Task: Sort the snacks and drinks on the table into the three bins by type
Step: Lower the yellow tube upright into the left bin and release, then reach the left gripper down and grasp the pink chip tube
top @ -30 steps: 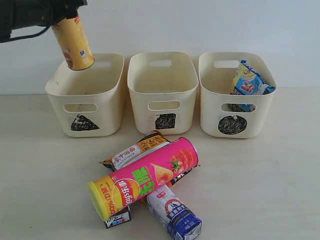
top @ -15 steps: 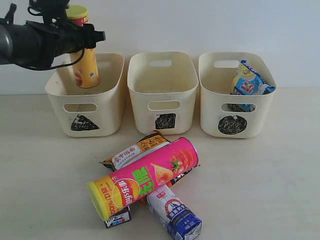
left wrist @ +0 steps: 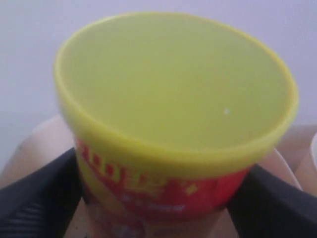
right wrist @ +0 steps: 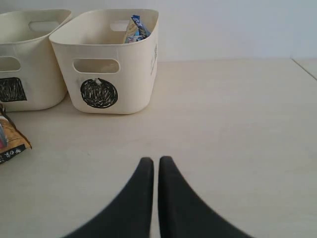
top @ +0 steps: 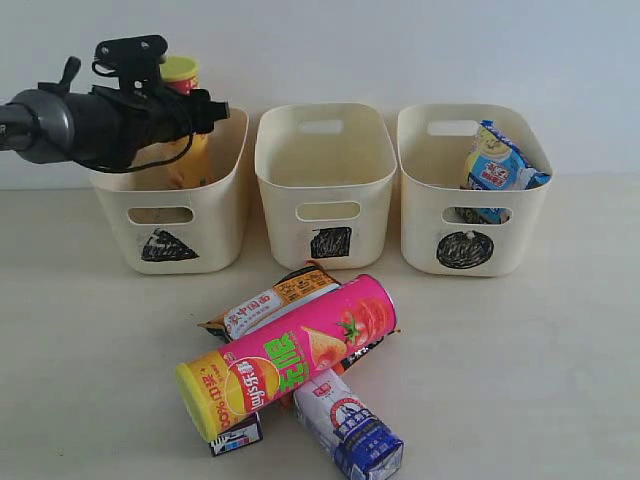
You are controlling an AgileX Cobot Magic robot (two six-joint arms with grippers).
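My left gripper (top: 190, 112) is opening around a yellow-orange chip canister (top: 181, 70) with a yellow lid, which stands upright inside the triangle bin (top: 170, 215). In the left wrist view the canister's lid (left wrist: 173, 84) fills the picture, and a black finger (left wrist: 34, 198) shows on each side of it. A pink and yellow canister (top: 300, 350) lies on the table (top: 520, 360) over an orange-brown bag (top: 262, 303), a blue and white carton (top: 350, 430) and a dark carton (top: 236, 437). My right gripper (right wrist: 154, 161) is shut and holds nothing, low over the bare table.
The square bin (top: 325, 175) stands in the middle. The circle bin (top: 470, 205) on the right holds a blue-white bag (top: 497, 160). The right wrist view shows the circle bin (right wrist: 133, 59), the square bin (right wrist: 25, 69) and a bag corner (right wrist: 10, 144).
The left arm has dropped. The canister, tilted above the triangle bin a second ago, now stands upright inside it. The pile on the table has not moved.
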